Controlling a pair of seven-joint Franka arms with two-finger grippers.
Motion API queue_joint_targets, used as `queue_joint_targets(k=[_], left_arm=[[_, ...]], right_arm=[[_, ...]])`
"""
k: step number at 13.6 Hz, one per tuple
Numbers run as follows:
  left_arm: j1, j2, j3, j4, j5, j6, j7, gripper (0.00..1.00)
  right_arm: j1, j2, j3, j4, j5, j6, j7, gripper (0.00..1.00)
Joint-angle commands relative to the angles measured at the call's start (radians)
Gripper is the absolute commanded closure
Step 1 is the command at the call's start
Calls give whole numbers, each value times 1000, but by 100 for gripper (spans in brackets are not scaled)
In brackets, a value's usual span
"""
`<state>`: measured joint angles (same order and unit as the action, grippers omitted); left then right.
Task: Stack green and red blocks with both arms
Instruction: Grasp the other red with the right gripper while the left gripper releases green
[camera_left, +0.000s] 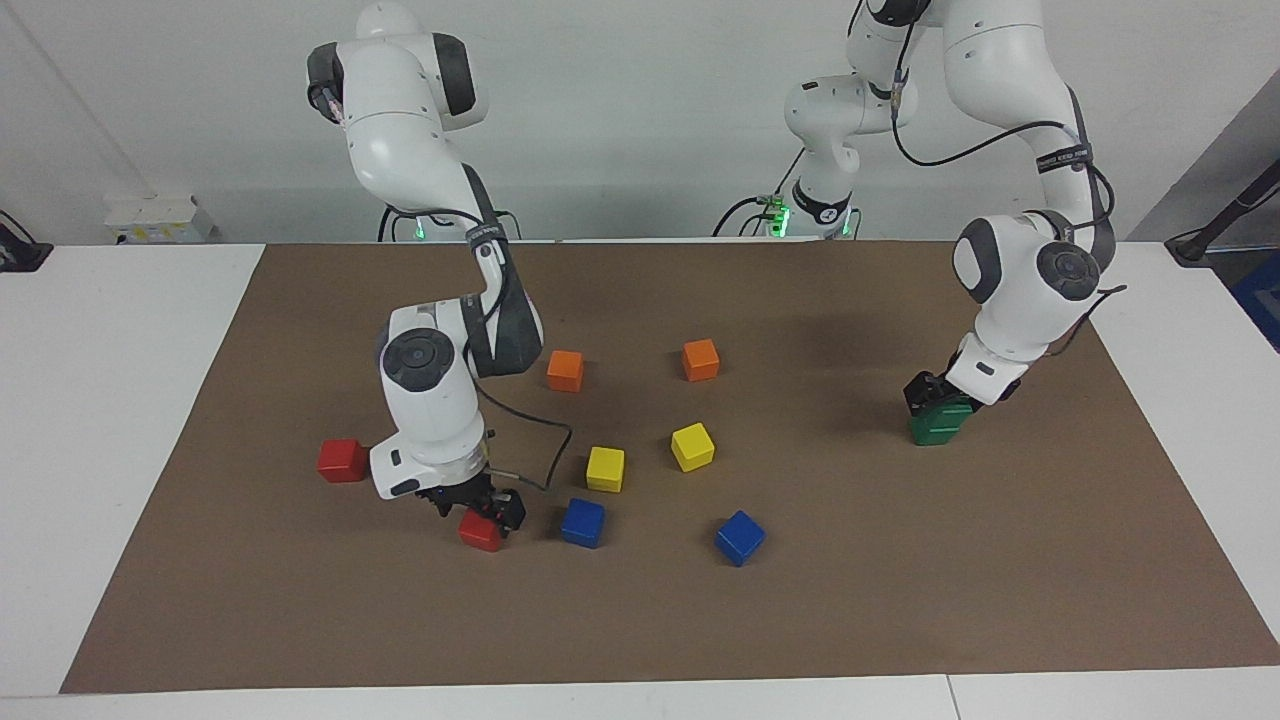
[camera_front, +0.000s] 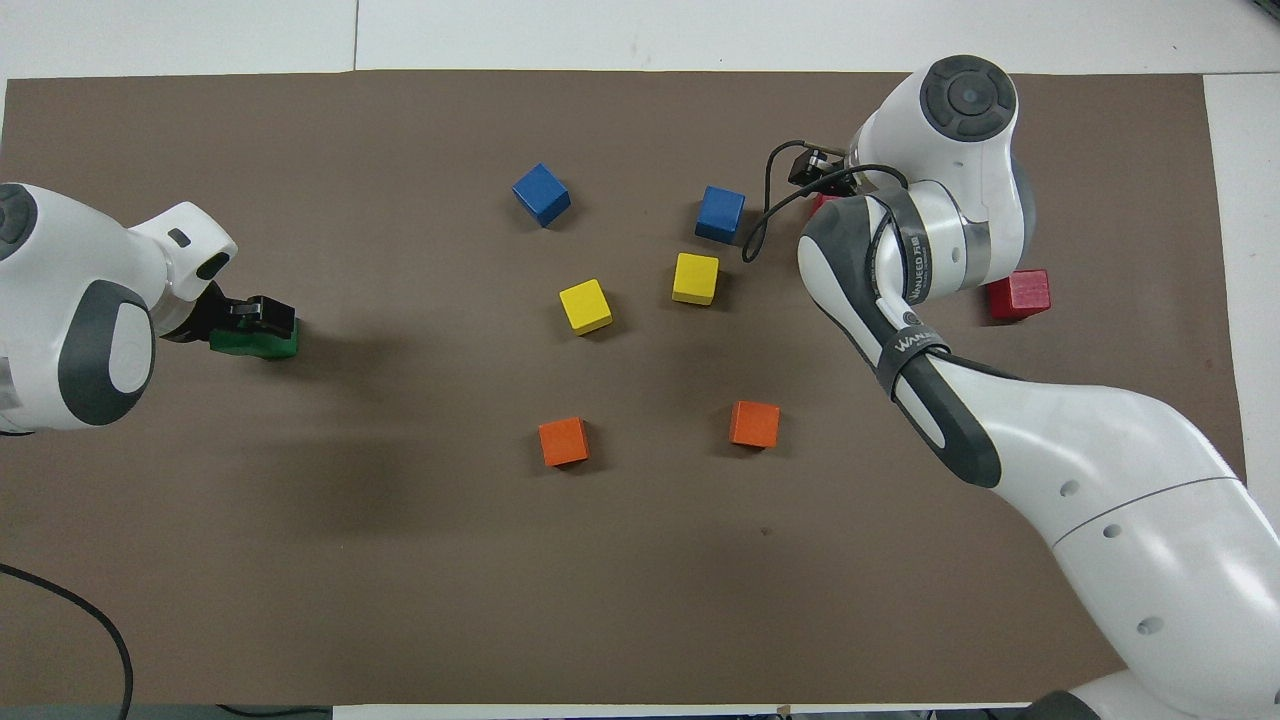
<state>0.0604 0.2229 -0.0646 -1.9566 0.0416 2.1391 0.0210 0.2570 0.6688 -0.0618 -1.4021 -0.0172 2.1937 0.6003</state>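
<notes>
Brown matting (camera_left: 900, 600) covers the table. Down at one red block (camera_left: 481, 531), beside a blue block (camera_left: 582, 522), sits the right gripper (camera_left: 487, 508), its fingers either side of the block (grip not readable). A second red block (camera_left: 342, 460) lies nearer that arm's table end. At the left arm's end, the left gripper (camera_left: 933, 396) rests on stacked green blocks (camera_left: 938, 424); whether it pinches the top one I cannot tell.

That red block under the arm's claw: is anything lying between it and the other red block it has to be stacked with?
Nothing visible does. The right gripper is down at one red block; the other red block lies toward the right arm's end of the table, with only bare brown mat between them.
</notes>
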Motion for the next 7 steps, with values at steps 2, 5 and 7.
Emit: queue_joint_targets(k=[2,5,7], left_arm=[[-1,-86,3,119,-12,-235,-4,0],[4,-209,2,116,-12,-361,-4,0],[9,-249,0,110,-14,-404,2,0]], right_arm=[[-2,22,4,-23,0,73,-2,0],[1,21,4,-52,0,86,0,6],[2,15,5,-86,0,116,-2,30]])
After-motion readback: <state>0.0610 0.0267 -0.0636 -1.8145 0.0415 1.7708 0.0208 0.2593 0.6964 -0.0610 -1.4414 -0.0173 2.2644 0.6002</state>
